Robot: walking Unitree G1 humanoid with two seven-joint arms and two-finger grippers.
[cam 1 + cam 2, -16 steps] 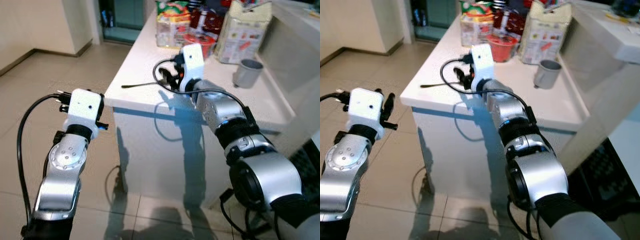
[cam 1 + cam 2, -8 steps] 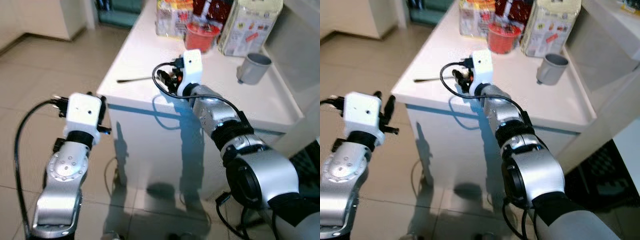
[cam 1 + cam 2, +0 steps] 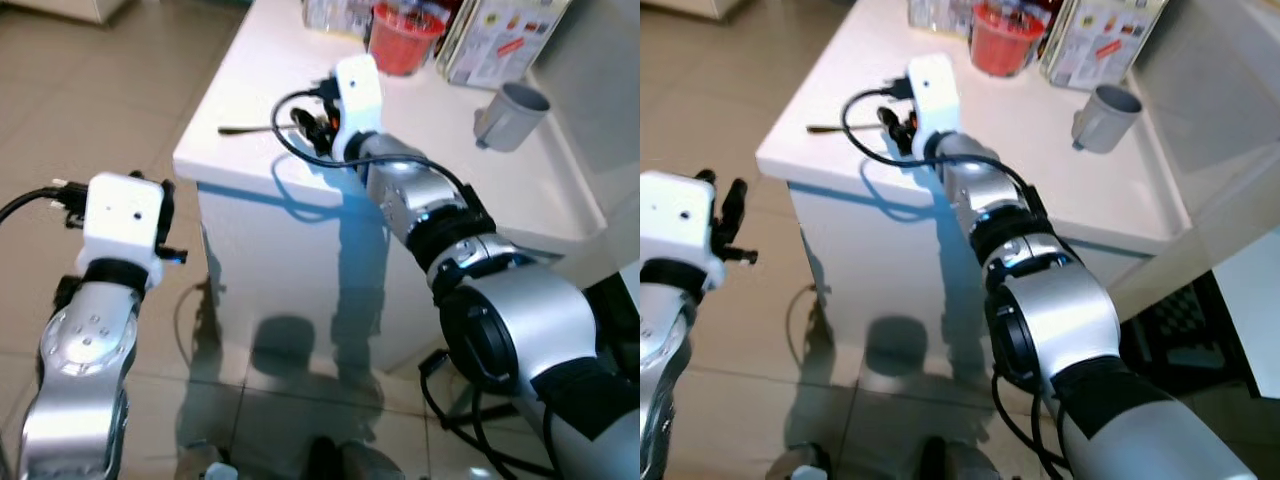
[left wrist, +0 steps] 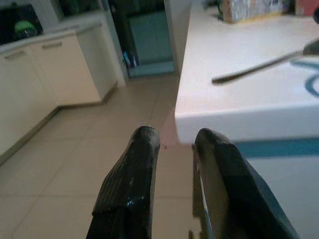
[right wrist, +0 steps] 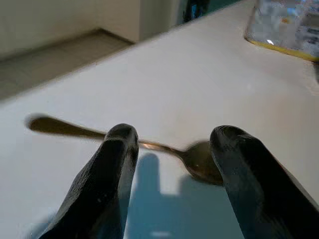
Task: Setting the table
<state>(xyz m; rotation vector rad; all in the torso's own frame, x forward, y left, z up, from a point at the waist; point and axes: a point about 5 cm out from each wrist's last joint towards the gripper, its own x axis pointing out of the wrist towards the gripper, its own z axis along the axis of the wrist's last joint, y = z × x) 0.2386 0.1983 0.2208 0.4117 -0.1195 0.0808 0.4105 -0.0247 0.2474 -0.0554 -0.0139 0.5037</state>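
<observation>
Spoon (image 5: 149, 145) lies flat on the white table (image 3: 260, 60) near its front corner; bowl end toward the right gripper (image 5: 172, 144), handle running away toward the robot's left, across the finger gap; right fingers (image 5: 112, 164) spread open, straddling the neck just above it, nothing held yet; right arm clearly nearer; left gripper (image 4: 174, 149) hangs off the table edge, fingers slightly apart, empty; grey cup (image 3: 508, 104) and red cup (image 3: 402, 45) sit further back.

R gripper (image 5: 169, 149) — apparently closer over spoon (image 5: 149, 145)
</observation>
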